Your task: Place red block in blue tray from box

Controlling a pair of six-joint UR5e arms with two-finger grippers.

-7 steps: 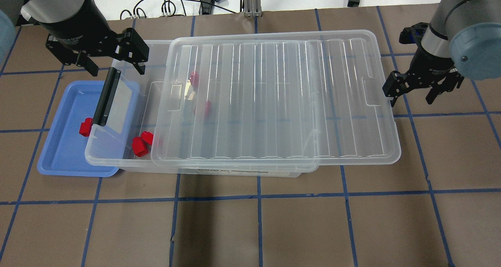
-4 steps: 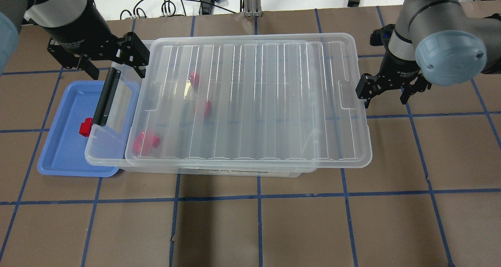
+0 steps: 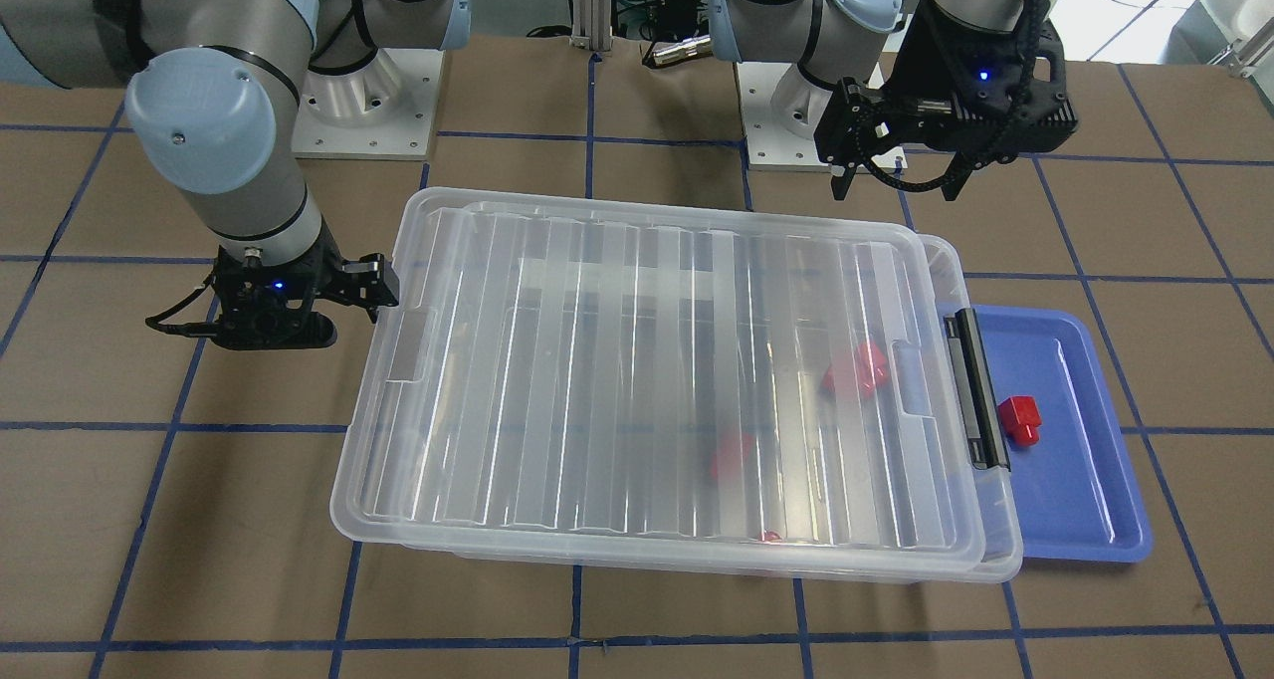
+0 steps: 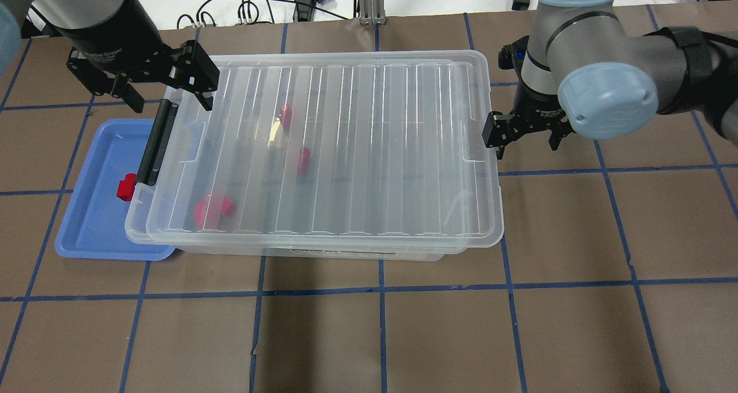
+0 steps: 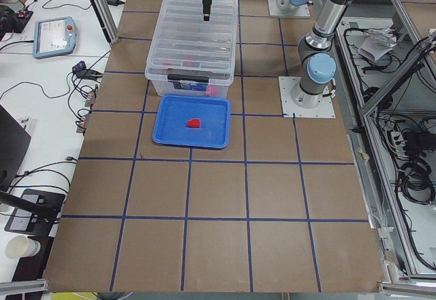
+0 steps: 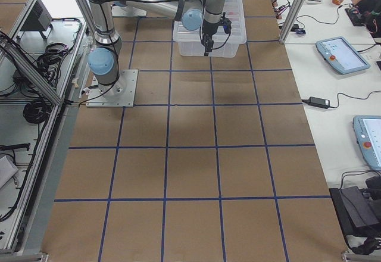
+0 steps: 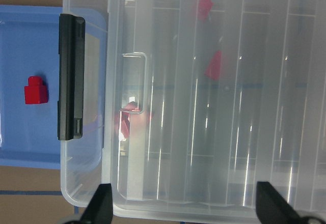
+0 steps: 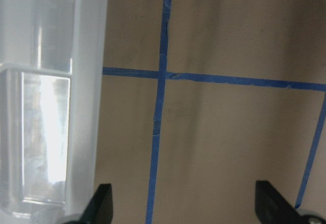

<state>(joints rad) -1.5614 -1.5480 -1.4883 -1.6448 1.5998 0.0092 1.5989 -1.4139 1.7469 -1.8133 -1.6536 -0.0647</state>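
Note:
One red block [image 4: 125,186] lies in the blue tray [image 4: 92,220], also seen in the front view [image 3: 1019,420] and the left wrist view [image 7: 35,90]. The box [image 4: 346,252] stands right of the tray, and its ribbed lid [image 4: 375,151] covers almost all of it. Three more red blocks [image 4: 213,208] show blurred through the lid. My left gripper [image 4: 167,93] is open and empty, above the box's black latch [image 4: 155,142]. My right gripper [image 4: 526,142] is open and empty, with one finger at the lid's right edge.
The box's latch end overlaps the tray's right rim [image 3: 995,480]. Cables and a metal post [image 4: 369,1] lie beyond the table's far edge. Brown table surface with blue tape lines [image 4: 380,324] lies in front of the box.
My right gripper has moved left and the lid has slid left with it, now covering the box and the red blocks. My left gripper has stayed in place.

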